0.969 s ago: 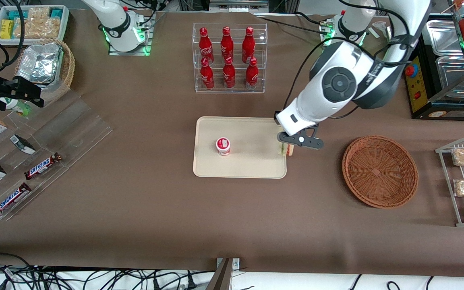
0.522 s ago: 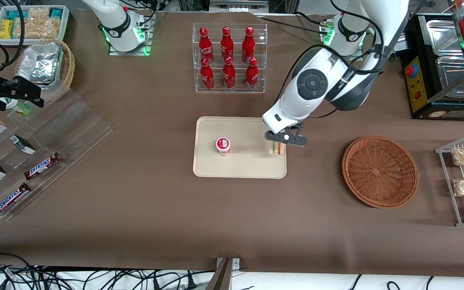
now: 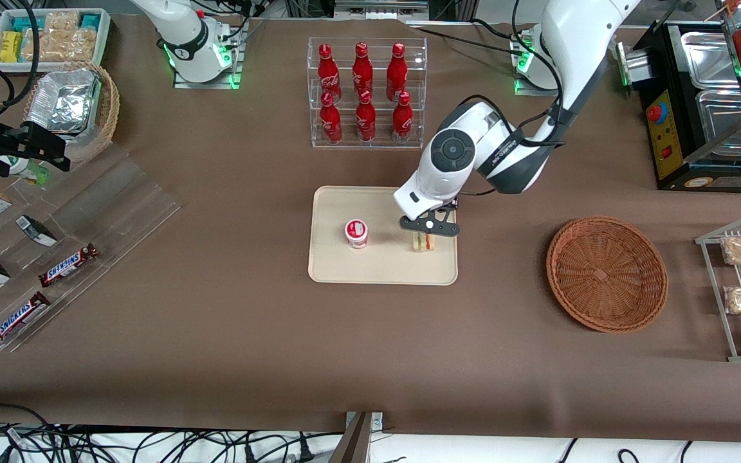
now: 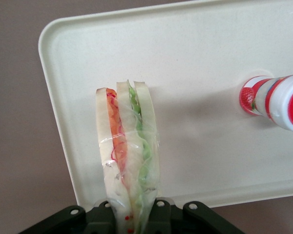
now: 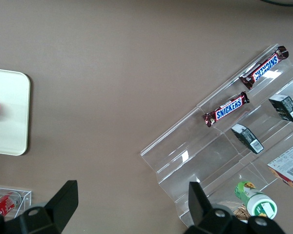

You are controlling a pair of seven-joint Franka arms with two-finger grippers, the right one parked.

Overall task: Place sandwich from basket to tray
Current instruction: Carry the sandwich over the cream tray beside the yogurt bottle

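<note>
The wrapped sandwich (image 4: 129, 161) stands on edge, clamped across its bread faces between the gripper (image 3: 423, 235)'s jaws, over the tray (image 3: 332, 270)'s working-arm end. Its long axis points down toward the tray, so release probably needs only a short lowering. A strawberry yogurt cup (image 3: 357, 233) stands well apart on the tray, and the wicker basket (image 3: 606, 273) sits empty.

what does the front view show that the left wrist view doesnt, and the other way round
Only the front view shows the empty shallow reddish-brown wicker basket, toward the working arm's end of the table, and the clear rack of red bottles, farther from the camera than the tray.

The left wrist view shows more closely the wrapped triangular sandwich's layers edge-on: white bread, orange-red and green filling, its end pinched between the fingers.

Both show the left arm's gripper, shut on the sandwich over the flat cream-beige plastic tray, and the small red-and-white cup standing on the tray.
</note>
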